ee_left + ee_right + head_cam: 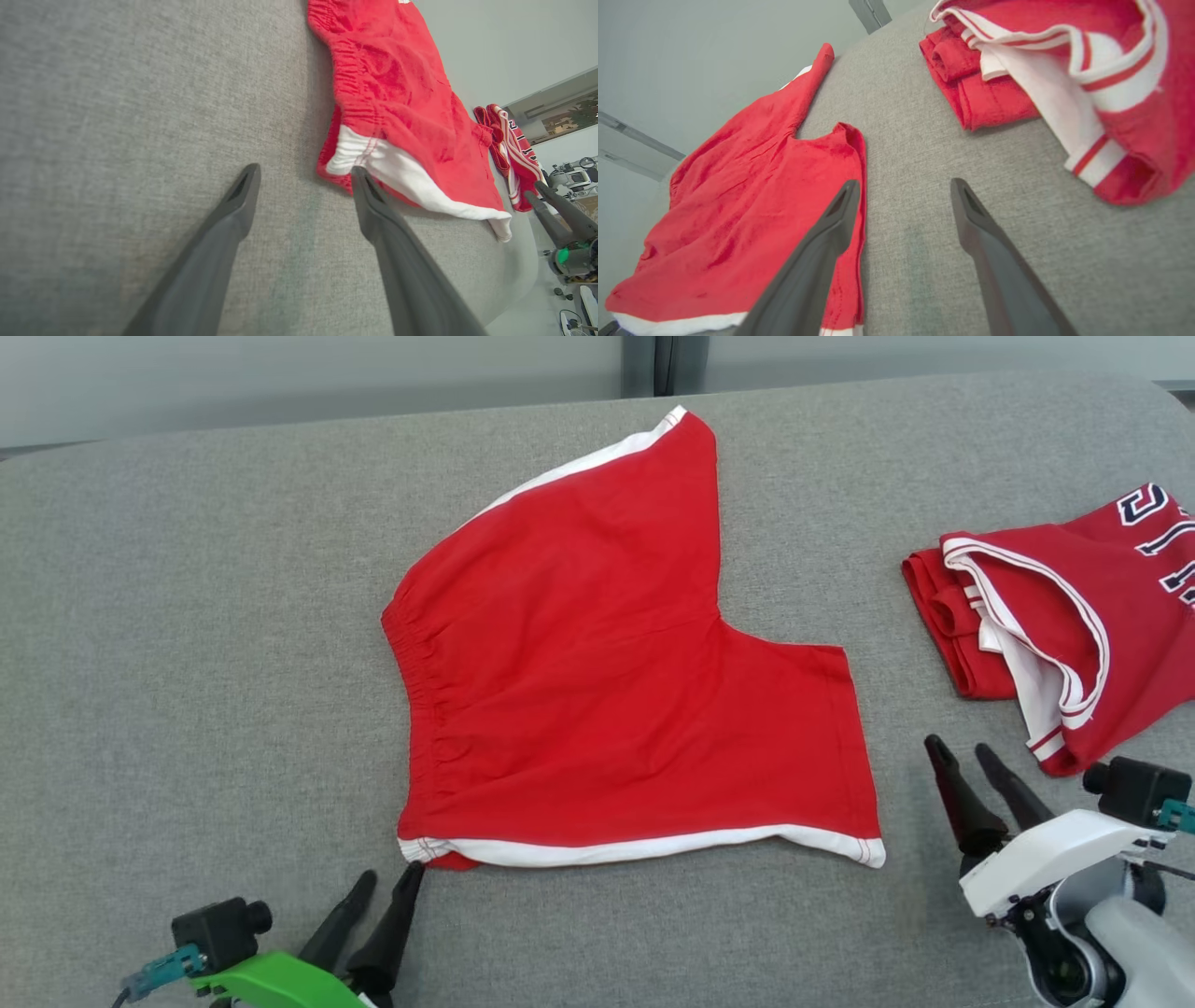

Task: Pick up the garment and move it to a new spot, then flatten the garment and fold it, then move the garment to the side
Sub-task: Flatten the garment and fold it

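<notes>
Left gripper (392, 873) and right gripper (957, 745) are both standing wide open, holding nothing. Red shorts (607, 691) are lying spread between them, waistband corner just beside the left's right fingertip, leg hem just left of the right's. Judging fold is next: pinching both near corners, lifting evenly, avoiding the jersey (1055, 616).

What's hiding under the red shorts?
The red shorts lie flat on the gray cushion, which shows around them. Anything right beneath the cloth is covered, so I cannot tell.
</notes>
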Available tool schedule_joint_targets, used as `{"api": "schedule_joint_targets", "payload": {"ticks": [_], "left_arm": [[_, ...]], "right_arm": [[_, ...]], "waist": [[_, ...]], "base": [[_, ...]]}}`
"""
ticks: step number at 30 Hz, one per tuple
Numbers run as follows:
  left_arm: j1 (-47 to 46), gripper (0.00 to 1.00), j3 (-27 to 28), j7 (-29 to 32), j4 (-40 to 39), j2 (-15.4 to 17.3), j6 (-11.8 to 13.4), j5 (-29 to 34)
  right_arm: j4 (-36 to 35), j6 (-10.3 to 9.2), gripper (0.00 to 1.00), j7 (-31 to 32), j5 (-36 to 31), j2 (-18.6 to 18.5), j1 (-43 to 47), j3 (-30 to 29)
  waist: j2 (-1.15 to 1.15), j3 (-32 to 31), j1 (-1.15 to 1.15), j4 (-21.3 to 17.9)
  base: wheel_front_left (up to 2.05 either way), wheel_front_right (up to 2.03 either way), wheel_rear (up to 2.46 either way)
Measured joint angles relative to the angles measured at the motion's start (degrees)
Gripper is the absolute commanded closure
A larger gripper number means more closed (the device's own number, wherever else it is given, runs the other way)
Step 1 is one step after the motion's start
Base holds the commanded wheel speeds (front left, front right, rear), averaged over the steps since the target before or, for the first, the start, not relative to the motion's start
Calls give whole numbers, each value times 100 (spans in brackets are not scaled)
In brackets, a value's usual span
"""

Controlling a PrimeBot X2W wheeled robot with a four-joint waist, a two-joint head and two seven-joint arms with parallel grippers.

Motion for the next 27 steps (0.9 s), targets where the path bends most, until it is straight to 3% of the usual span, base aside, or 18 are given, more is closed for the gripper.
{"api": "schedule_joint_targets", "payload": {"ticks": [5, 10, 19, 27], "left_arm": [[147, 0, 290, -419, 55, 279, 0, 314], [158, 0, 717, -565, 67, 277, 27, 455], [158, 0, 965, -581, -11, 268, 177, 1048], [287, 0, 1682, -581, -550, 80, 309, 1692]], "right_arm": [[-87, -272, 0, -49, -994, -393, -115, -53], [-480, -479, 0, -52, -1667, -350, -114, -767], [-786, -564, 0, -67, -2744, -210, 345, -1198], [-1109, -570, 0, -67, -3264, 174, 903, -1571]], "waist": [[0, -187, 0, -40], [0, -413, 0, -47], [0, -866, 0, 35], [0, -1140, 0, 170]], "base": [[0, 0, 0], [0, 0, 0], [0, 0, 0], [0, 0, 0]]}}
